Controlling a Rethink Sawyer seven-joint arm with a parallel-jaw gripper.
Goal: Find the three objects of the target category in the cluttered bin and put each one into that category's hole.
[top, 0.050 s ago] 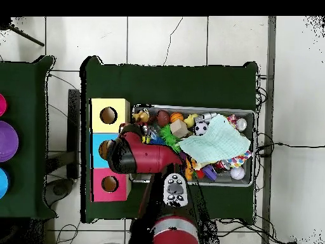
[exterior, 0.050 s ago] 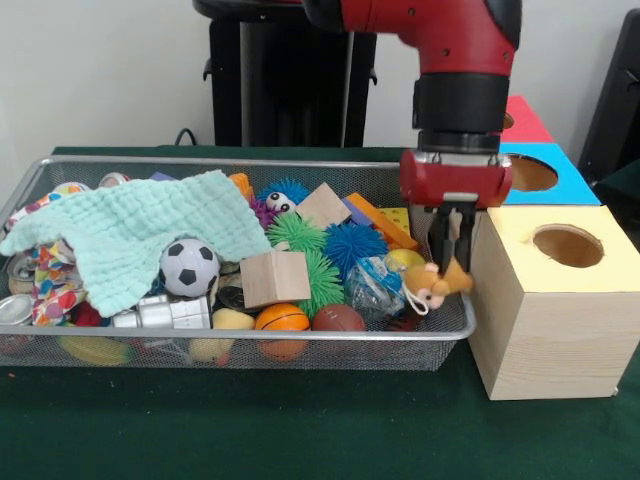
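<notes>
I have my claw (exterior, 0.050 s ago: 452, 262) pinched on a small stuffed monkey (exterior, 0.050 s ago: 432, 285), which hangs at the right end of the wire bin (exterior, 0.050 s ago: 60, 168), just over its rim and close beside the yellow-topped box (exterior, 0.050 s ago: 520, 330); so the step in hand, as I judge it, is carrying one find to its hole (exterior, 0.050 s ago: 567, 245). Next I must lift clear of the rim, move across until the monkey is over the chosen hole, then let go; which box suits it I cannot tell; the blue box (exterior, 0.050 s ago: 560, 185) and red box (exterior, 0.050 s ago: 525, 120) stand behind.
</notes>
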